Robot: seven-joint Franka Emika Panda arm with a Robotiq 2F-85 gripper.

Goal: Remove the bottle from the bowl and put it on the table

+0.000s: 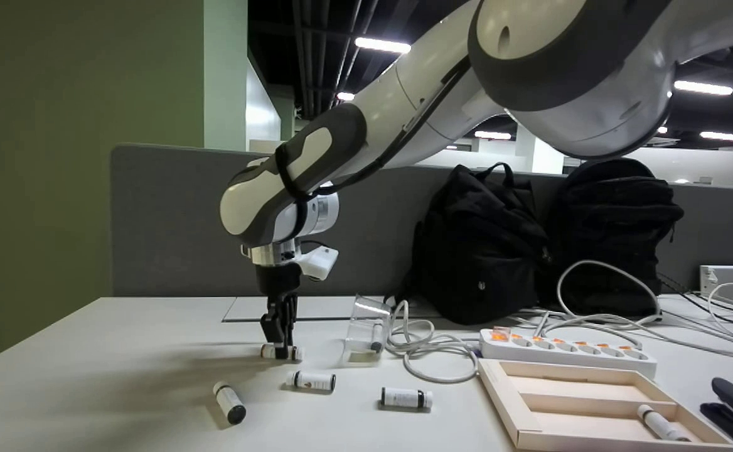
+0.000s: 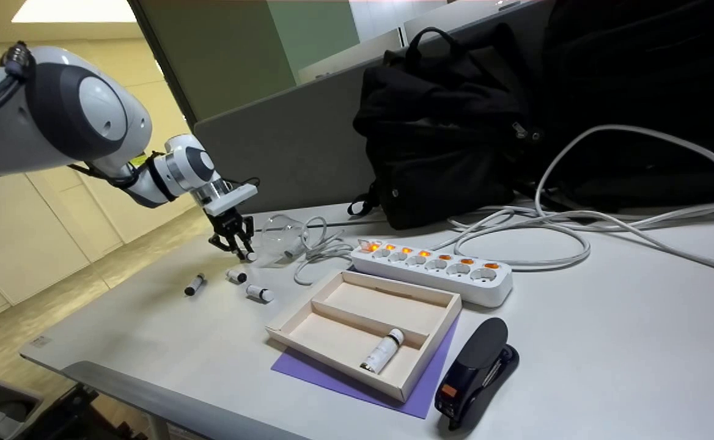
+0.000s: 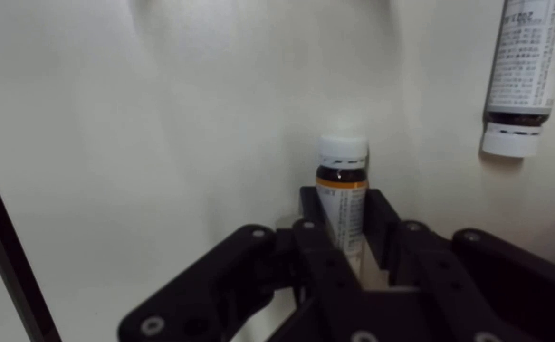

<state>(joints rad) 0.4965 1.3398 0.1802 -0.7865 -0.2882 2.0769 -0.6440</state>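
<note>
My claw (image 3: 343, 204) is closed on a white-capped brown bottle (image 3: 342, 190), gripping it across the label so that the cap and orange band stick out of my hold. I have that bottle lying level, low at the off-white table (image 1: 122, 408); whether its underside touches the surface I can't tell. Near my grip, in both exterior views, the clear bowl (image 1: 355, 333) is tipped onto its side. Through its wall I make out another bottle (image 1: 376, 339), though I can't tell if it lies inside or behind.

Also near the claw, three bottles lie on the table: the closest bottle (image 1: 311, 381), a slanted bottle (image 1: 230, 403), and a third bottle (image 1: 406, 398) whose white cap points the opposite way from the closest one's.

Past the bowl, a white cable (image 1: 448, 378) loops on the table top. Farther out I see a white power strip (image 2: 430, 272) with orange switches, just beside a pale wooden tray (image 2: 335, 333). One more bottle (image 2: 383, 350) lies aslant in one of its two compartments. A purple sheet (image 2: 421, 391) shows under the tray, a black stapler (image 2: 468, 373) near it. Two black backpacks (image 1: 479, 245) stand before the grey partition (image 1: 172, 220).
</note>
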